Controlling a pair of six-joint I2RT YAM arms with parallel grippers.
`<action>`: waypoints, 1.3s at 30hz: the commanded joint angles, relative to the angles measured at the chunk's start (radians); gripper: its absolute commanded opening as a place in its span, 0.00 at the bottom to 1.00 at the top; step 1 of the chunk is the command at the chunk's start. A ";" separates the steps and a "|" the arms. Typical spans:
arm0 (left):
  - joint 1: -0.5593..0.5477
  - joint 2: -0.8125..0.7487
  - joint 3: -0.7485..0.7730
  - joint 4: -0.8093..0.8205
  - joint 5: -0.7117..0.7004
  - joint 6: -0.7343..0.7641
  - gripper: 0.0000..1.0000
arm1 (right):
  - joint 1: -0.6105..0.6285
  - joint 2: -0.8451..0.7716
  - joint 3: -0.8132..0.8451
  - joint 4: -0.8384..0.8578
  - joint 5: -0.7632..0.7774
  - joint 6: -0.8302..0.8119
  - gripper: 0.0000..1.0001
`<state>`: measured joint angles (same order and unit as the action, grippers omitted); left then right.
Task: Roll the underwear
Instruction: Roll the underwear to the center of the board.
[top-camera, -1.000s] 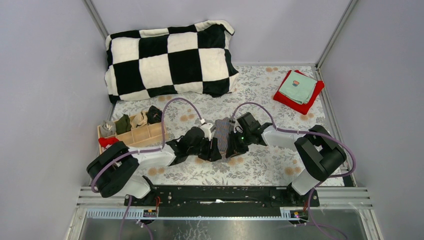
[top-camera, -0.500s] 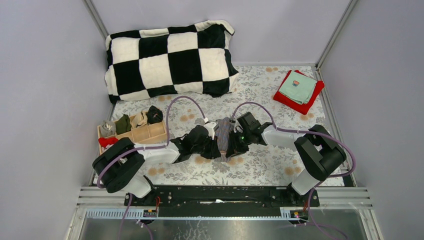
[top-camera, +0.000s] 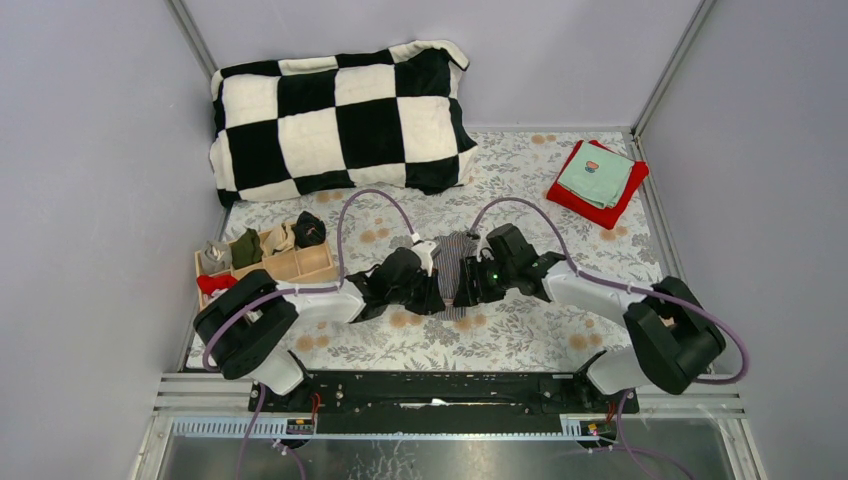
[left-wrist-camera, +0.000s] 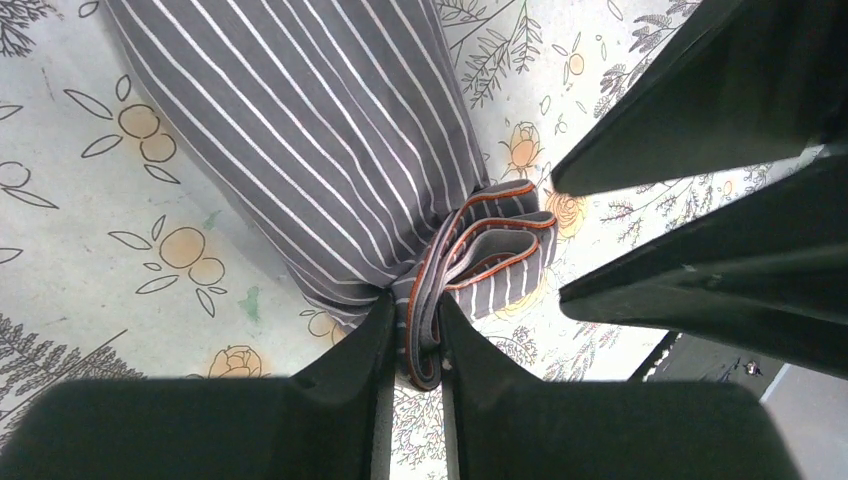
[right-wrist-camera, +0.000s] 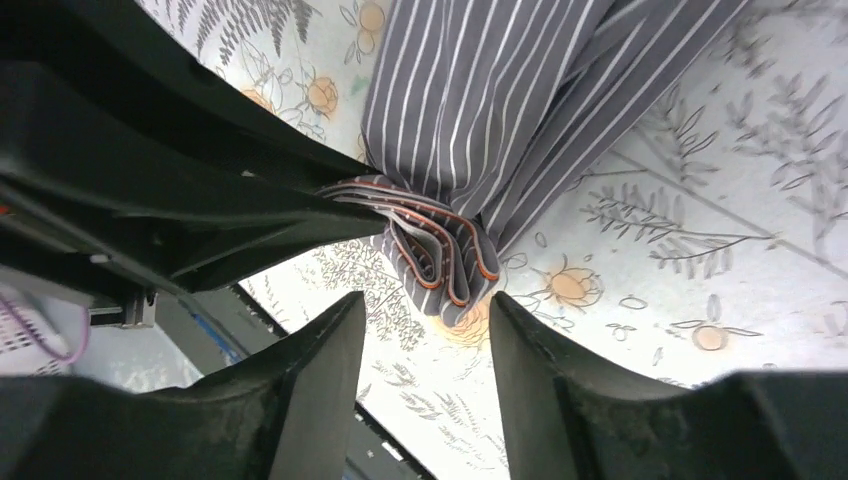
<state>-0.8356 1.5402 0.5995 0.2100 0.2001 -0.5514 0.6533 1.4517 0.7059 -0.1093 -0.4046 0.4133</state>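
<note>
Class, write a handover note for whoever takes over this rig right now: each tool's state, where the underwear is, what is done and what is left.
Left tool: shut on the bunched waistband of the grey striped shorts.
Right tool: open, fingers either side of the same bunched end, not pinching it.
Shorts: middle of the table, between the two arms; the rest of the cloth lies flat toward the far side.
Done: waistband gathered into folds only.
Left: the rolling itself; no roll is formed yet.
</note>
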 joint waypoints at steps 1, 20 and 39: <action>-0.002 0.041 0.007 -0.046 -0.042 0.013 0.18 | -0.004 -0.096 -0.030 0.074 0.089 -0.086 0.59; 0.002 0.089 0.066 -0.172 -0.018 0.011 0.14 | 0.142 -0.440 -0.258 0.298 -0.009 -1.324 0.61; 0.066 0.074 0.110 -0.402 0.039 0.053 0.12 | 0.300 -0.306 -0.203 0.207 0.116 -1.712 0.57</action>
<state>-0.8017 1.5944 0.7143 0.0422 0.2390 -0.5472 0.9428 1.1458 0.4599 0.0875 -0.3241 -1.2255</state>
